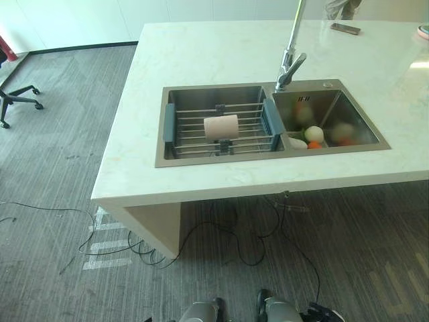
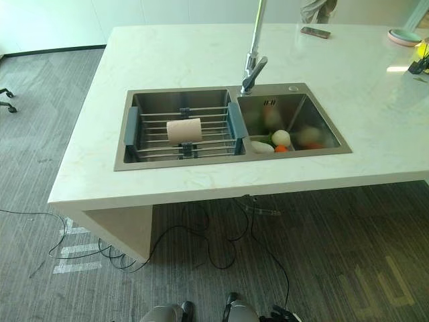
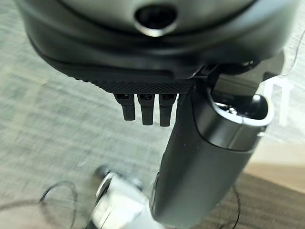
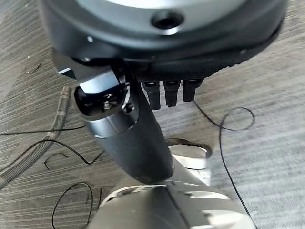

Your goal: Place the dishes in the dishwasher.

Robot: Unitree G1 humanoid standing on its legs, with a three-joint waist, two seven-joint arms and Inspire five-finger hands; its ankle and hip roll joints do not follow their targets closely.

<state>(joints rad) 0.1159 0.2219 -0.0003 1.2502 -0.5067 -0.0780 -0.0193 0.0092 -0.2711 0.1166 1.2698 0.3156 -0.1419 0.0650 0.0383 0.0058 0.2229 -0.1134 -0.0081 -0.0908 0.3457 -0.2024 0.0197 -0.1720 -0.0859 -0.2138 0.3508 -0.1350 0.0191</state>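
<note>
A beige cup (image 1: 221, 127) lies on its side on a wire drying rack (image 1: 194, 142) set across the left basin of a steel double sink (image 1: 159, 144). The sink is sunk into a pale stone counter (image 1: 201, 54). A light blue plate (image 2: 404, 37) rests on the counter at the far right. My left hand (image 3: 205, 162) hangs over the grey floor with fingers (image 3: 145, 110) straight and nothing in it. My right hand (image 4: 128, 138) also hangs low above the floor, its fingers (image 4: 170, 93) relaxed and holding nothing.
The right basin holds a white round vegetable (image 1: 314, 134) and an orange one (image 1: 314, 145) among others. A tall tap (image 1: 291, 60) rises between the basins. A phone (image 1: 344, 29) lies at the counter's far edge, near a person (image 1: 342, 8). An office chair base (image 1: 17, 99) stands far left.
</note>
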